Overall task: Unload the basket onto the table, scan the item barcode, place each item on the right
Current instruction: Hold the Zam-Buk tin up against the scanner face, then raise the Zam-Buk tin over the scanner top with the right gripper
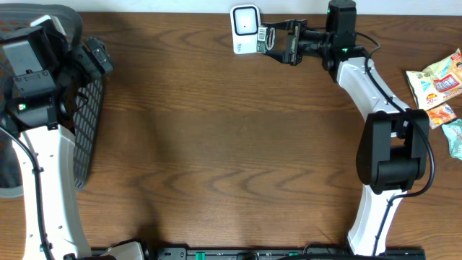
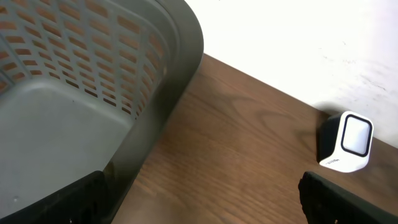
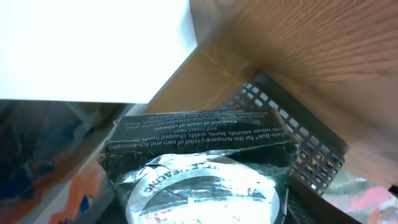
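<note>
The item [image 3: 199,168] is a dark printed pack with a round silver foil face and fills the lower part of the right wrist view. My right gripper [image 1: 278,42] is shut on it at the table's far edge and holds it up close to the white scanner [image 1: 245,29]. The item's pale end [image 1: 265,37] almost touches the scanner's side. The scanner's white body [image 3: 93,50] fills the upper left of the right wrist view. My left gripper [image 1: 97,58] hangs open and empty at the far left beside the basket, with the scanner [image 2: 348,140] far ahead of it.
A grey slotted basket [image 1: 83,137] stands at the left edge of the brown wooden table [image 1: 216,144]; its rim [image 2: 180,37] is close to my left fingers. Several snack packs [image 1: 440,87] lie at the right edge.
</note>
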`<state>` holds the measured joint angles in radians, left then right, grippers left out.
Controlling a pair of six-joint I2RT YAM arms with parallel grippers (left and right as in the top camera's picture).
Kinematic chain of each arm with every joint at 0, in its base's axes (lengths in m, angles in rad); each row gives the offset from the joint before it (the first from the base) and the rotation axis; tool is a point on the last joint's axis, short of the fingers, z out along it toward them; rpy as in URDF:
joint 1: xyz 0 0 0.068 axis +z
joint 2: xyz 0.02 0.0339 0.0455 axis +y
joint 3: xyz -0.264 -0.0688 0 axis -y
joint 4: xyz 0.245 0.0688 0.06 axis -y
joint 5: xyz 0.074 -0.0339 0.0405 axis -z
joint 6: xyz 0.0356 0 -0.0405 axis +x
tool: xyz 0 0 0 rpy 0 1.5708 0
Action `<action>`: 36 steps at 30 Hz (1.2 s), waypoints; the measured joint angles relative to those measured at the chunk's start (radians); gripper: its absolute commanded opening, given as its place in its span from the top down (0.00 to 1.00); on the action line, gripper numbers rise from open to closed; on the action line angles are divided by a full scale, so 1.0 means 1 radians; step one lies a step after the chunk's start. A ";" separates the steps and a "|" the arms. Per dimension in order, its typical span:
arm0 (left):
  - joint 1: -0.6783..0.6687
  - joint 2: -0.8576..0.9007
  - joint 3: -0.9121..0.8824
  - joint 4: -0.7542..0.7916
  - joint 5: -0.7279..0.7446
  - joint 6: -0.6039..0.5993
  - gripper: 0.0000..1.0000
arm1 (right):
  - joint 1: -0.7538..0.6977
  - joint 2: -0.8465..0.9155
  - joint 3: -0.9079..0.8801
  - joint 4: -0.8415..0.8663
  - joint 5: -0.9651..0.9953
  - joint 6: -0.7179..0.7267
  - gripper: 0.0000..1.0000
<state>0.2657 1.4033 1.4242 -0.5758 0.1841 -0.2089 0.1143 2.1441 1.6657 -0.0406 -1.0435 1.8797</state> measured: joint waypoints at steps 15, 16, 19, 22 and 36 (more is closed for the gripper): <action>0.000 0.000 0.000 0.000 0.000 0.000 0.02 | 0.003 0.000 0.000 -0.011 0.058 -0.087 0.50; 0.000 0.000 0.000 0.000 0.000 0.000 0.02 | 0.004 0.000 0.000 -0.026 0.074 -0.116 0.49; 0.000 0.000 0.000 0.000 0.000 0.000 0.02 | 0.015 0.000 0.002 -0.109 0.154 -0.238 0.49; 0.000 0.000 0.000 0.000 0.000 0.000 0.02 | 0.043 0.000 0.003 -0.253 0.288 -0.408 0.49; 0.000 0.000 0.000 0.000 0.000 0.000 0.02 | 0.313 0.000 0.003 -0.500 1.212 -1.049 0.47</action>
<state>0.2657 1.4033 1.4242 -0.5758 0.1841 -0.2085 0.4274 2.1441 1.6688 -0.5407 0.1684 0.8307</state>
